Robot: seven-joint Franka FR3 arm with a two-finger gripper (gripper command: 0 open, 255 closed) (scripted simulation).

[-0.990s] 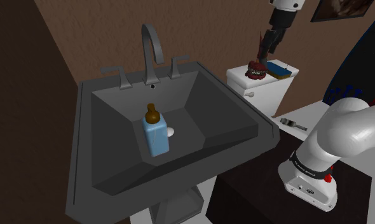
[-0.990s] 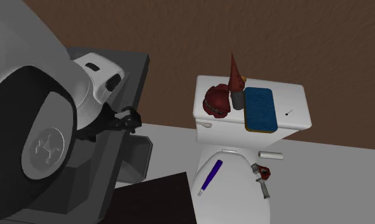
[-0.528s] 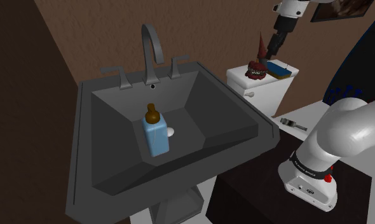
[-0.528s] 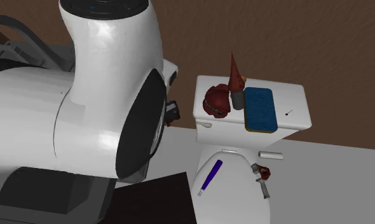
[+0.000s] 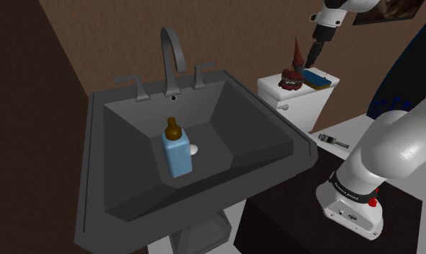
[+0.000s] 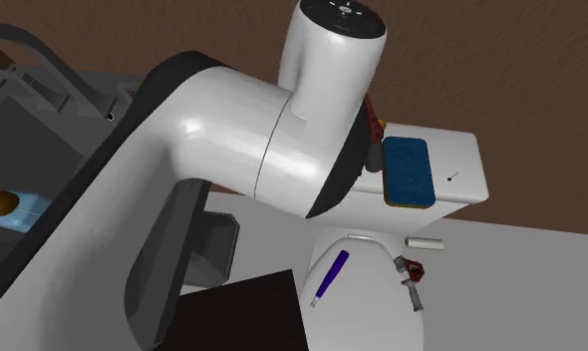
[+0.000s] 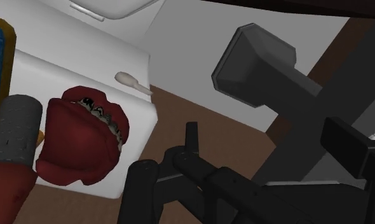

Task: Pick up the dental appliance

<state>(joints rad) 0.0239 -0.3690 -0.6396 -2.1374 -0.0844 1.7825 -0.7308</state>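
- The dental appliance (image 5: 290, 79), a dark red jaw model with teeth showing between its halves, sits on the white toilet tank (image 5: 294, 102) in the upper right of the shoulder view, at the tank lid's left end.
- The black hand (image 5: 312, 59) hangs over the tank, above and to the right of the dental appliance and clear of it; whether it is apart or together cannot be told.
- A red cone (image 5: 298, 52) stands upright just behind the dental appliance, its tip near the hand.
- A blue sponge (image 5: 318, 78) lies flat on the tank lid, to the right of the cone.
- In the wrist view the dental appliance (image 7: 78, 143) rests near the lid's edge, off to one side of the hand and not touched by it, with the pale flush lever (image 7: 134, 83) on the tank's front wall close by.
- The dark grey sink (image 5: 96, 144) takes the middle of the shoulder view, its curved faucet (image 5: 172, 54) at the back rim.
- A blue bottle (image 5: 177, 151) with a brown cap stands in the basin.
- In the second exterior view the white arm (image 6: 272, 150) crosses the centre and covers the tank's left end; the sponge (image 6: 407, 170) shows to its right.
- Lower in that view a purple pen (image 6: 332, 277) lies on the toilet lid.
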